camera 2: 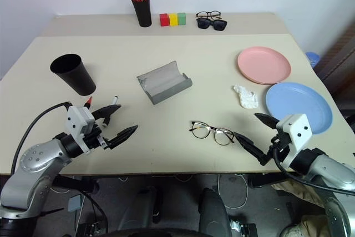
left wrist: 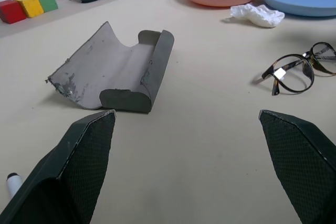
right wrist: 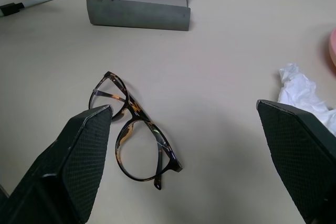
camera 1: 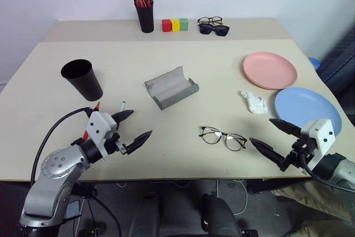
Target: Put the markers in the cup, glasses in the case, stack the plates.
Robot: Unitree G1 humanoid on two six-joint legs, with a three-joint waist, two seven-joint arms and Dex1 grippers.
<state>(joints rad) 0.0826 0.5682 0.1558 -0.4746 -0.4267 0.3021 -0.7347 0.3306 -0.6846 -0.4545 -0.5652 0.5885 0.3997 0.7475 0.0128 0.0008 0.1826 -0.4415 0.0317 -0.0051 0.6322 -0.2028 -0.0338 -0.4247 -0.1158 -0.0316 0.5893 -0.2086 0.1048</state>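
The black cup (camera 1: 81,79) stands at the left. Just in front of it lie the red marker (camera 2: 88,101) and the black marker (camera 2: 115,99), partly hidden behind my left gripper (camera 1: 141,123), which hovers open and empty. In mid-table the grey case (camera 1: 171,87) lies open. The thin-rimmed glasses (camera 1: 223,137) rest folded near the front edge, between both grippers. My right gripper (camera 1: 262,130) is open and empty, just right of the glasses. The pink plate (camera 1: 269,70) and the blue plate (camera 1: 308,108) lie side by side at the right, not overlapping.
A crumpled white tissue (camera 1: 254,102) lies left of the plates. Along the back stand a black pen holder (camera 1: 145,9) with red and orange markers, three coloured blocks (camera 1: 175,24) and dark sunglasses (camera 1: 214,29) beside another pair of spectacles.
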